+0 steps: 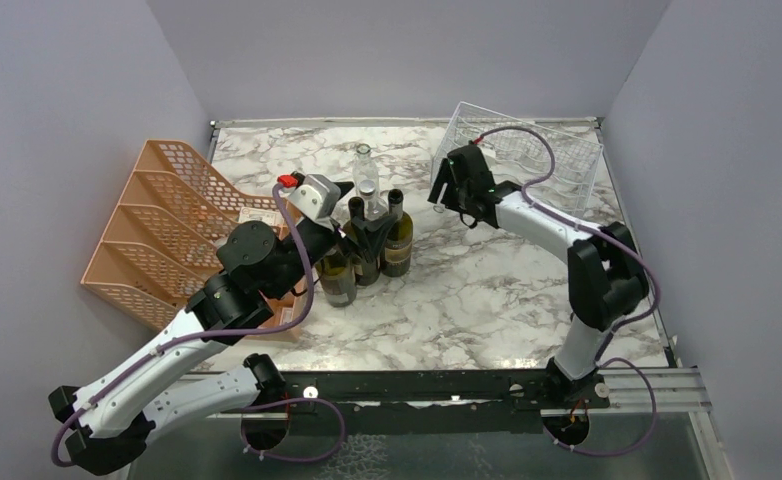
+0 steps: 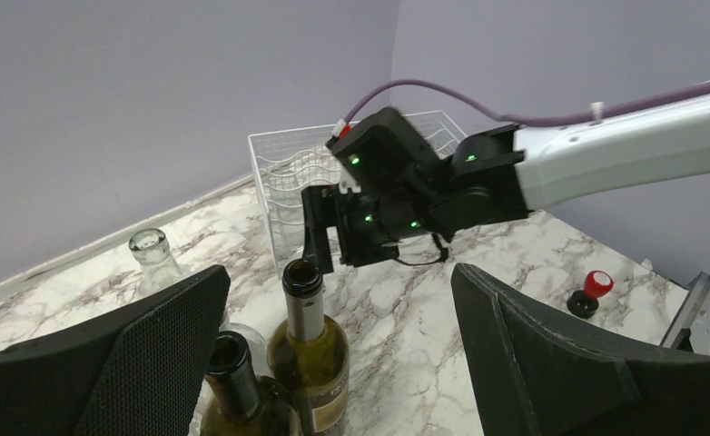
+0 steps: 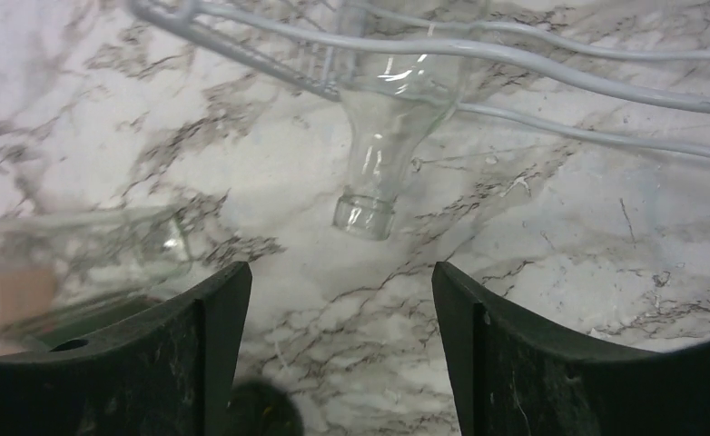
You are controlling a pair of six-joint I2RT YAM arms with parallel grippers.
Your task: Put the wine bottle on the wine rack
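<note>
One orange organizer (image 1: 157, 230) stands to the left of the left gripper (image 2: 340, 309). This gripper is spread wide above standing bottles: three dark bottles (image 1: 397, 240) and at least one clear bottle (image 1: 365, 165). The right gripper (image 3: 340, 282) is spread too and holds nothing. Just ahead of it, one wine bottle (image 3: 369, 173) lies in the one wine rack (image 1: 547, 150).

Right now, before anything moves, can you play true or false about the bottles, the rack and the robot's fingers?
1. A clear bottle lies in the wine rack. True.
2. The right fingers squeeze a bottle. False: they are open and empty.
3. The orange organizer stands on the robot's right. False: it stands on the robot's left.
4. The left fingers are open by the standing bottles. True.
</note>
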